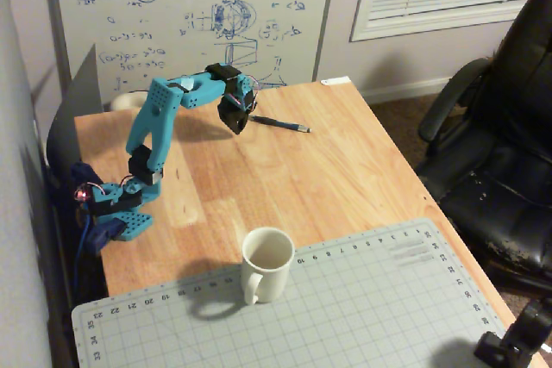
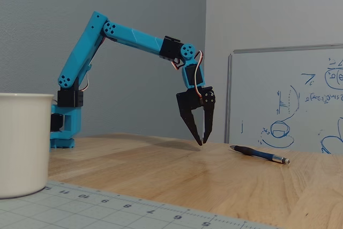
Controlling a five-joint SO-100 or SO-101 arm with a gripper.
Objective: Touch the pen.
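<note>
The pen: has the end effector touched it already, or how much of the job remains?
Not yet. The arm has reached out, and the end effector hangs with tips nearly closed, low over the table. The pen lies apart from it, untouched. Closing that gap is left.

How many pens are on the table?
1. The pen lies on the wooden table near its far edge by the whiteboard, just beside the gripper. No other pens show in either fixed view.
</note>
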